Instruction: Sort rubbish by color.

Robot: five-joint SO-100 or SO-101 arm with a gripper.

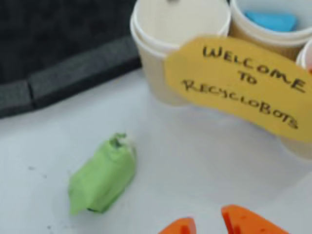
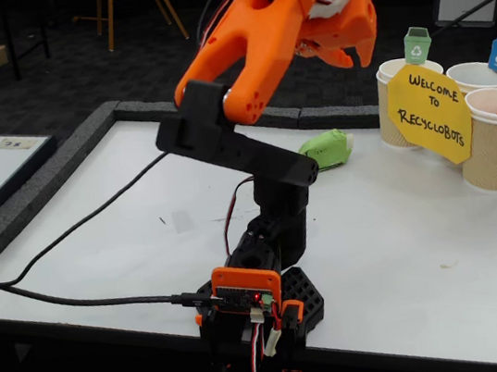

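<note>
The green wad [image 1: 102, 176] lies alone on the white tabletop [image 1: 195, 161], on its side, down-left of the yellow sign [image 1: 239, 80] in the wrist view. In the fixed view it sits just left of the sign, partly behind the arm. A blue wad [image 1: 271, 21] already lies in the cup behind the sign. The cup at the sign's left end [image 1: 178, 29] looks empty, and in the fixed view it carries a green flag [image 2: 416, 45]. The orange wad is just visible in the right-hand cup.

The hand [image 1: 208, 225] is spread and holds nothing; only its two orange tips show at the bottom of the wrist view, to the right of the wad. In the fixed view it hangs high above the tabletop.

The step in hand appears to be fetching the green wad. To do it well, shift the hand away from the sign until the wad sits between the tips, turn to pinch across its narrow width, and descend straight. The lift should clear the sign's edge before moving over the green-flagged cup.
</note>
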